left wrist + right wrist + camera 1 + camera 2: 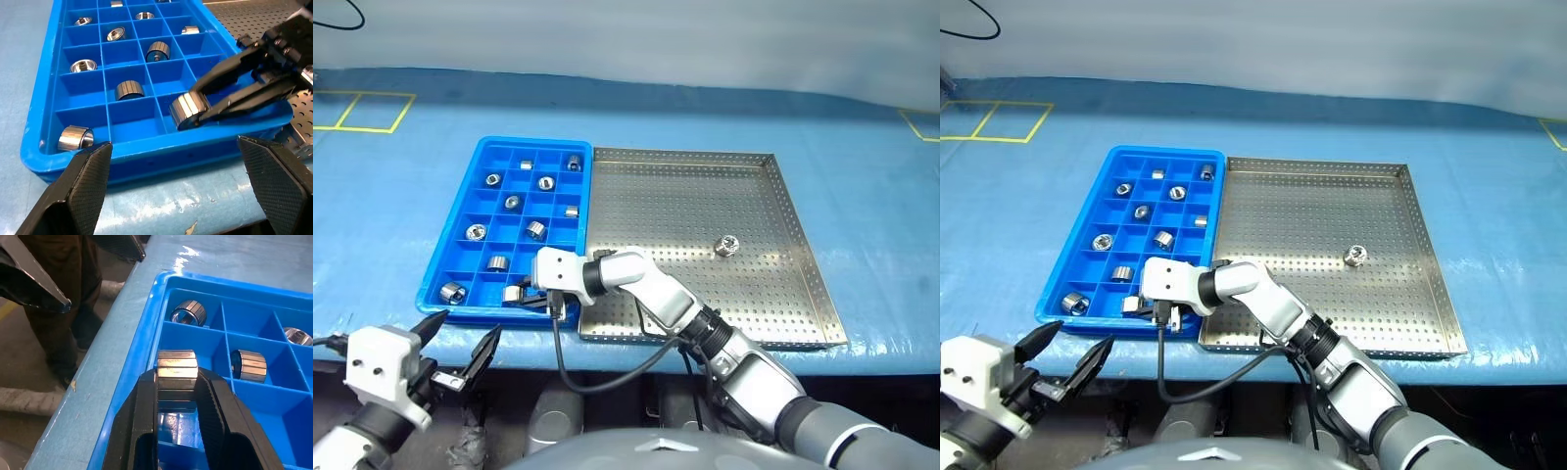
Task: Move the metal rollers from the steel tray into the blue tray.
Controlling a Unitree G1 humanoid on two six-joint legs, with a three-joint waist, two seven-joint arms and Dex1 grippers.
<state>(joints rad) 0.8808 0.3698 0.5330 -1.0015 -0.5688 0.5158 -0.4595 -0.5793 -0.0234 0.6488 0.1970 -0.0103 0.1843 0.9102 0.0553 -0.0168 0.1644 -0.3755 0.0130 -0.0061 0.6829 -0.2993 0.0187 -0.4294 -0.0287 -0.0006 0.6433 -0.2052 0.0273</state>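
Our right gripper [522, 296] reaches across from the steel tray [803, 255] to the near row of the blue tray [460, 220] in the left eye view, pinching a metal roller [514, 293]. One roller [728, 243] is left on the steel tray, at about two o'clock from that gripper and well apart from it. Our left gripper [460, 343] hangs off the bench [372, 196] edge at about seven o'clock from the blue tray, spread wide and empty.

The right eye view gives the same: the held roller sits low over a near-row compartment, two cells right of the corner roller [1073, 302].

From the left wrist view, the right gripper's fingers [230, 73] clamp the roller on its flat ends, its ribbed side facing the camera and its axis lying roughly level, just above the cell floor.

The right wrist view shows the roller squeezed between both pads, pointing into the cell. We judge the release is next; the right arm is also nearer the last roller.
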